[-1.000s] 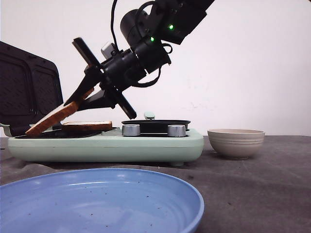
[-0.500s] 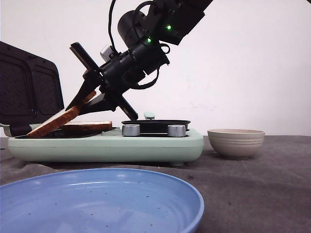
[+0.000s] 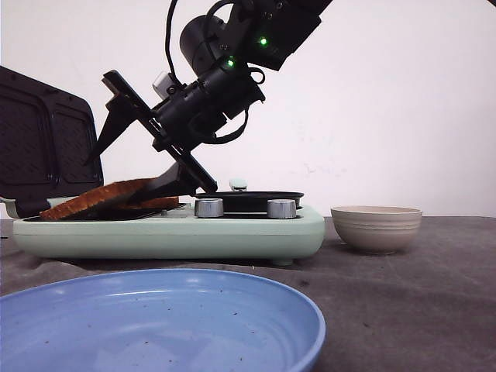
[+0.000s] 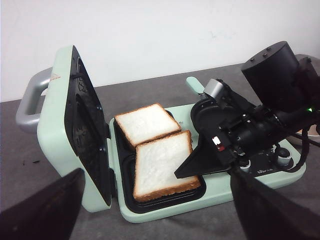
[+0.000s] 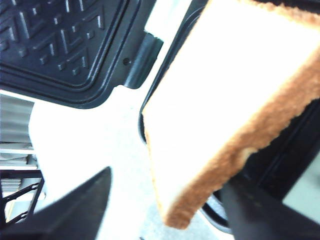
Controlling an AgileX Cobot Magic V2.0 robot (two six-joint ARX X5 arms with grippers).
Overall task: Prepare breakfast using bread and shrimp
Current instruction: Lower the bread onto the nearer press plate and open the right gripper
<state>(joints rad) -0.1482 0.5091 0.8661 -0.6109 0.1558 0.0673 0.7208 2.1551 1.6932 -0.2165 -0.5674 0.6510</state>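
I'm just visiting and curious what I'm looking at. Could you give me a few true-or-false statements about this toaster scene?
1. Two bread slices lie in the open sandwich maker. True.
2. The right gripper is clamped on a slice. False: its jaws are spread apart, and the near slice rests on the lower finger only.
3. The blue plate holds shrimp. False: no food is on it.
4. A beige bowl sits to the right of the sandwich maker. True.
5. The sandwich maker's lid is closed. False: it stands open.

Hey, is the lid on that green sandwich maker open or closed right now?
Open. The lid stands upright at the hinge, its dark plate exposed, and two bread slices lie uncovered on the lower plate.
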